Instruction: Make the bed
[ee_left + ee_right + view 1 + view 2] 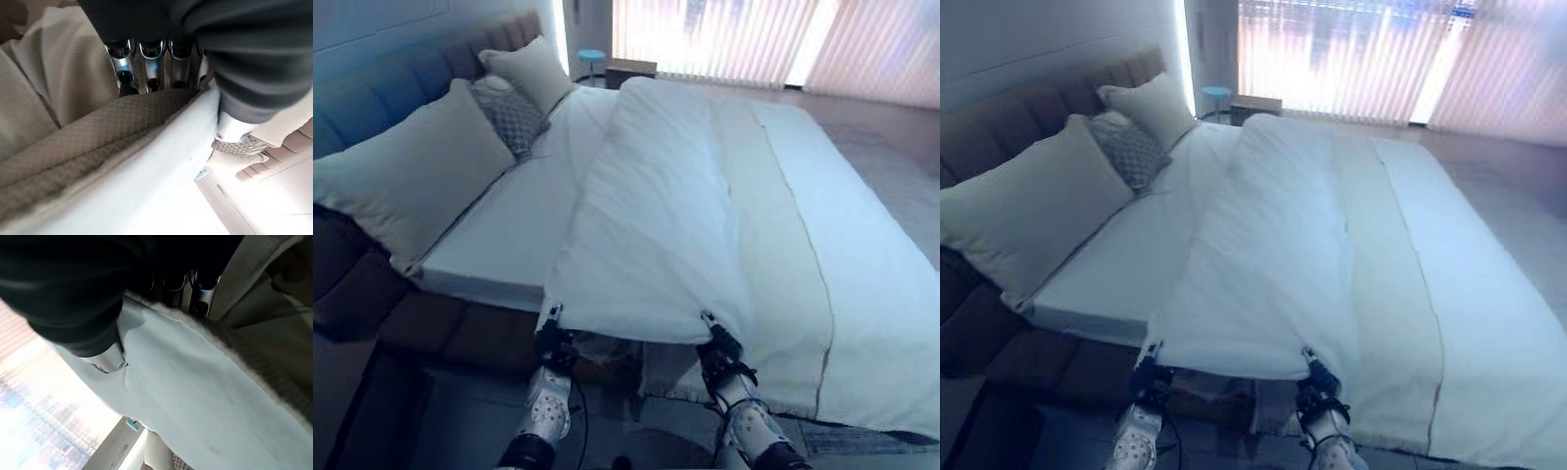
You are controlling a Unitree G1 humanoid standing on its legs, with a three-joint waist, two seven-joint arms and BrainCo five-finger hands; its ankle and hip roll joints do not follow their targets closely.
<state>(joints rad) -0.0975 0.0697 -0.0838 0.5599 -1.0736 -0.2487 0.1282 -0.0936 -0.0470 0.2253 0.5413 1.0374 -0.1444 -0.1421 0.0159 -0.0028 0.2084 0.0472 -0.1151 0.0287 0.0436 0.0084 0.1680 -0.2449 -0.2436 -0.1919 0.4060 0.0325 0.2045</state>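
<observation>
My fingers (146,66) are pinching the duvet (656,196) edge — left hand (551,338) and right hand (717,343) apart, keeping it taut for drawing toward the pillows (411,186).

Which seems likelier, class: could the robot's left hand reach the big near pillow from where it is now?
Probably not as things stand. The left hand is shut on the duvet edge at the bedside, and the near pillow lies well off across bare mattress. It would have to let go first.
</observation>
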